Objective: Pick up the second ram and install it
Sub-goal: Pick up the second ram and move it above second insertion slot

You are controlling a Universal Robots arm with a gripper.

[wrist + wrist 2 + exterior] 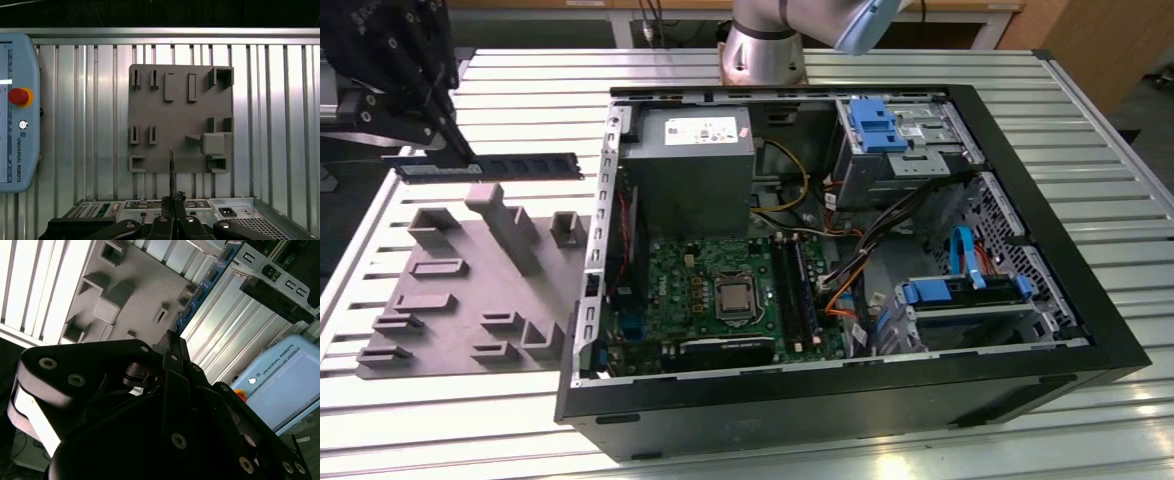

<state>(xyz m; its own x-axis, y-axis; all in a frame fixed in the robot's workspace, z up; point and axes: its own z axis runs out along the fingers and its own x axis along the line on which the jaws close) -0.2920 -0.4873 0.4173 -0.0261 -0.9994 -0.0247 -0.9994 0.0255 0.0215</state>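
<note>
The second ram (507, 166) is a long dark stick with a row of chips. It hangs level above the table, past the far end of the grey holder tray (467, 290). My gripper (451, 160) is shut on it between its ends at the exterior view's left. In the first wrist view the ram (171, 167) shows edge-on, rising from the gripper (173, 199) over the tray (180, 115). In the second wrist view its blue board (200, 292) runs out from the gripper (169, 342). The black memory slots (794, 290) lie on the motherboard inside the open case.
The open computer case (1067, 350) lies on the slatted table at the exterior view's right, with the grey power-supply box (694, 165), cables and blue drive brackets (961, 292) inside. A teach pendant (17, 110) lies beside the tray. The arm's base (767, 45) stands behind the case.
</note>
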